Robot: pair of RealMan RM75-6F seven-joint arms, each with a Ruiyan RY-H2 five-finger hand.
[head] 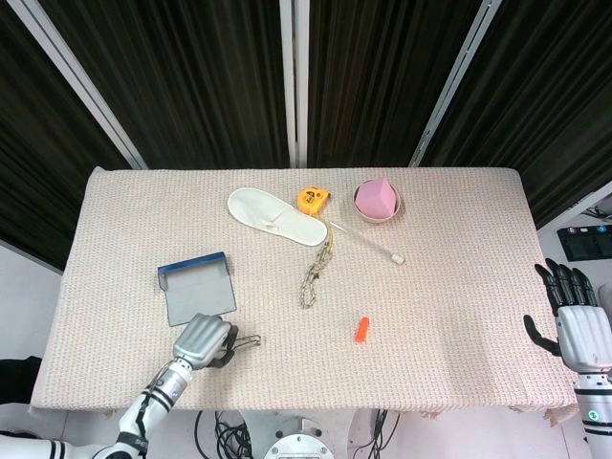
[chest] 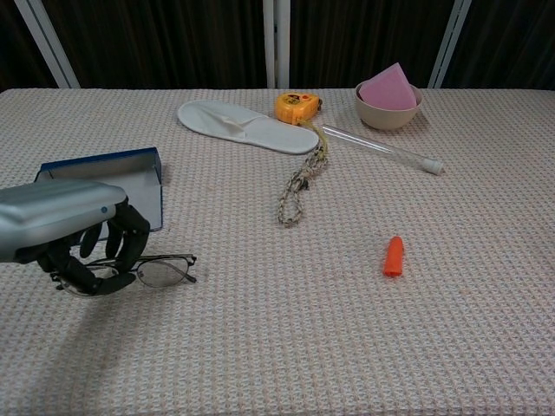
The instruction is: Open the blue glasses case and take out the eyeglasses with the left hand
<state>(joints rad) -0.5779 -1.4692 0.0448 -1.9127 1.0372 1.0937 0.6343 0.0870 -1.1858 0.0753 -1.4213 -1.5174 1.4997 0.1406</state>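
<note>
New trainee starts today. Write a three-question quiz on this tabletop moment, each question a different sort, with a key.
1. True or false: the eyeglasses lie inside the blue glasses case.
2. Which hand holds the eyeglasses? A) left hand B) right hand
3. Fill in: the orange piece lies nearest the ___. (rope / slipper)

Key: 1 false, they are out of the open case, in the hand; 2 A; 3 rope.
</note>
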